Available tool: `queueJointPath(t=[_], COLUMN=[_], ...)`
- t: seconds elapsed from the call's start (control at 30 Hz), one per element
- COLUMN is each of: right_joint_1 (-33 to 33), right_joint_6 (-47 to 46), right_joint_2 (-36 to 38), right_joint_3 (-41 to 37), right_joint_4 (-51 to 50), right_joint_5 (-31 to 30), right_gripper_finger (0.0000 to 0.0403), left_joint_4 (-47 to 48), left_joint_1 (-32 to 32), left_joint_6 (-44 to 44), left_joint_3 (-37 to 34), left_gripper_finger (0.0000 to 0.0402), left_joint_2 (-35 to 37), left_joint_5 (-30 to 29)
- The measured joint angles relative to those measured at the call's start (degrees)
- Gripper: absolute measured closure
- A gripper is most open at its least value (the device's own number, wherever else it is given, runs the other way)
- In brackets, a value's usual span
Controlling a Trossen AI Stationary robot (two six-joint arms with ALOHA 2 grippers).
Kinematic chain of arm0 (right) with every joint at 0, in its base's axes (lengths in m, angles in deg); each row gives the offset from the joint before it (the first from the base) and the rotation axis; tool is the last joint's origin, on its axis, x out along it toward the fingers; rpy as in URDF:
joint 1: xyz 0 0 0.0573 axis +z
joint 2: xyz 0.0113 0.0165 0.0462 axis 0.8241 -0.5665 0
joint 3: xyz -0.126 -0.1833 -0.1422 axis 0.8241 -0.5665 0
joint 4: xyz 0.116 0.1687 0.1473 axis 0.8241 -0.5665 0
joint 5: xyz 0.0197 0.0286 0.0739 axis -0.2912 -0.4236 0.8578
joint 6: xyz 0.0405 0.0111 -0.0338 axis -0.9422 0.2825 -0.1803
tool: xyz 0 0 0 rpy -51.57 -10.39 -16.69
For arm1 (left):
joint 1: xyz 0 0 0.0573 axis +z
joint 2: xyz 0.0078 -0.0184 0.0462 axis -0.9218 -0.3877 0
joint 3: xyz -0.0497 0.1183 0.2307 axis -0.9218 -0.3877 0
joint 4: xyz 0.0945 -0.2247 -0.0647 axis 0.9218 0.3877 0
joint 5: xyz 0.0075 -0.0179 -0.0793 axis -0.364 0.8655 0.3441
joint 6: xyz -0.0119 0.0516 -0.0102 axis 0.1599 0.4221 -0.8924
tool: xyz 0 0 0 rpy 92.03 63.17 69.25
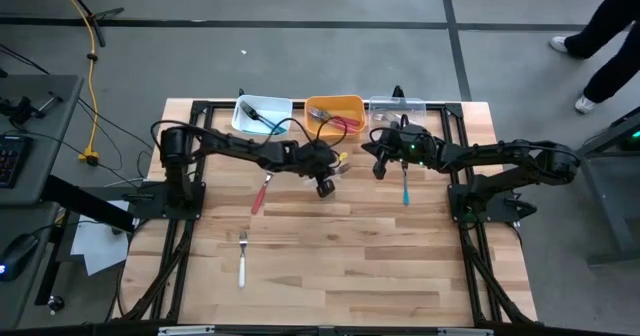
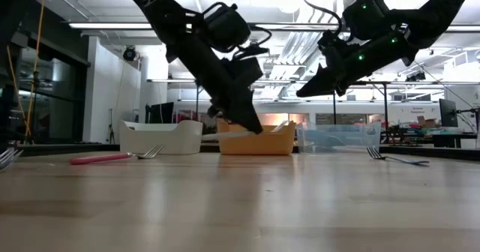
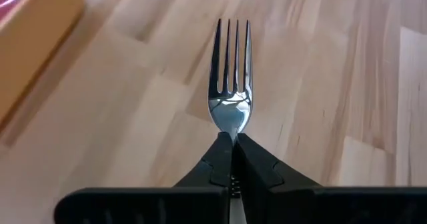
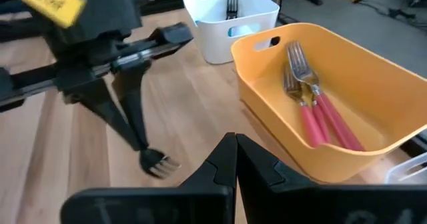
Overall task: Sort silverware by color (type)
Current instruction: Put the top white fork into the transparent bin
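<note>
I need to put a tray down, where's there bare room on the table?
The near half of the table is bare wood, bordered by the white-handled fork on the left. It's crowded by the far edge: three bins, both end effectors, the red-handled fork and blue-handled fork.

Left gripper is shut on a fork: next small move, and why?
Probably lift it straight up: the left gripper pinches the fork at its neck, tines low over the table, and the orange bin stands close beside.

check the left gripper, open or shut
Shut on a fork: the left gripper has its fingers pressed together around the neck.
</note>
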Motion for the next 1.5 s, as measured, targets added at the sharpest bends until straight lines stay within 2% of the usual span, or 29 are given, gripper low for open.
queueJointPath(t=[0.17, 0.43, 0.77, 0.9, 1.13, 1.5], right_joint_1=[0.0, -0.04, -0.02, -0.02, 0.65, 0.76], right_joint_6=[-3.58, -14.51, -23.91, -25.52, -25.7, -25.7], right_joint_2=[0.0, 0.0, 0.0, 0.0, 0.0, 0.0], right_joint_3=[0.0, 0.11, 1.29, 1.31, 1.33, 1.33], right_joint_4=[-0.28, -1.94, -1.38, 0.81, 4.04, 6.23], right_joint_5=[0.28, 1.94, 3.19, 1.99, 1.89, -3.04], right_gripper_finger=[0.0402, 0.0396, 0.0283, 0.0256, 0.0252, 0.0252], left_joint_4=[-0.49, -3.92, -6.63, -8.6, -11.94, -17.1], left_joint_1=[1.74, 3.4, 4.51, 4.46, 4.44, 2.88], left_joint_6=[0.04, 0.11, 0.59, 0.59, -0.28, -0.5], left_joint_3=[-0.03, 0.01, -0.01, -0.01, 0.01, 0.03], left_gripper_finger=[0.0401, 0.0401, 0.0401, 0.0401, 0.0401, 0.0401], left_joint_2=[1.26, 2.45, 4.46, 4.77, 4.81, 4.83], left_joint_5=[-0.04, -0.23, -0.38, -0.63, -0.66, -1.36])
